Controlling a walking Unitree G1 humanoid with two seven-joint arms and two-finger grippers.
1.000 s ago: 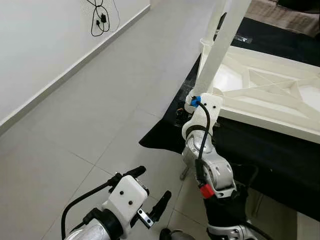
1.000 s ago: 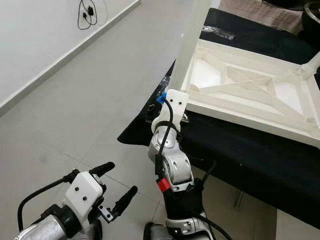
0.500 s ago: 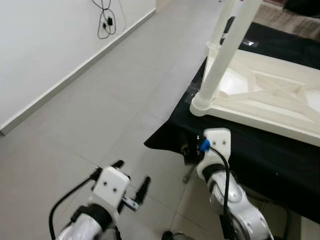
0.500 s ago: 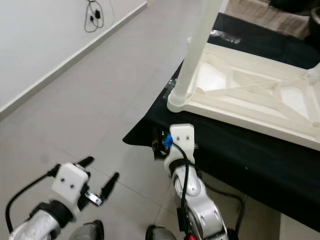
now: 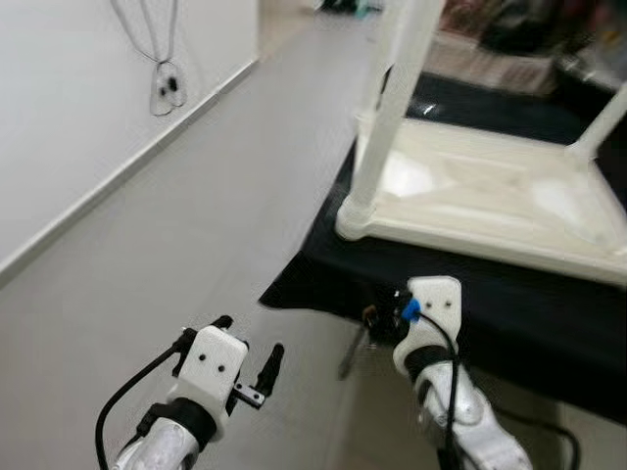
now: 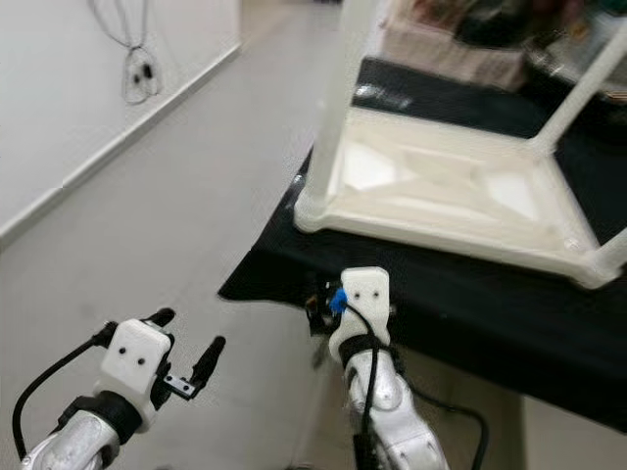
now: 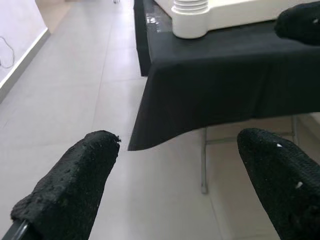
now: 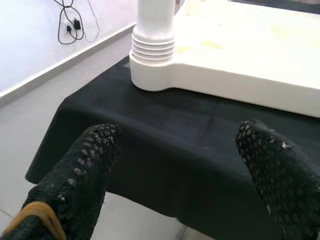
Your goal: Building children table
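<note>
A white children's table (image 5: 490,196) lies upside down on a black-clothed table (image 5: 509,284). One white leg (image 5: 392,108) stands upright at its near left corner, and another leg (image 5: 602,117) rises at the far right. My right gripper (image 5: 377,318) is open, in front of the cloth's edge, short of the near leg's ribbed base (image 8: 152,45), touching nothing. My left gripper (image 5: 250,336) hangs open over the floor to the left, holding nothing.
Grey tiled floor (image 5: 196,225) stretches to the left up to a white wall with hanging cables (image 5: 162,83). A metal leg (image 7: 204,160) of the clothed table shows under the cloth's hem. Blurred dark and brown things lie beyond the table.
My right gripper has moved back from the near leg's base to in front of the cloth's edge. The left arm has moved at the same height. The camera has shifted, so the whole scene moved.
</note>
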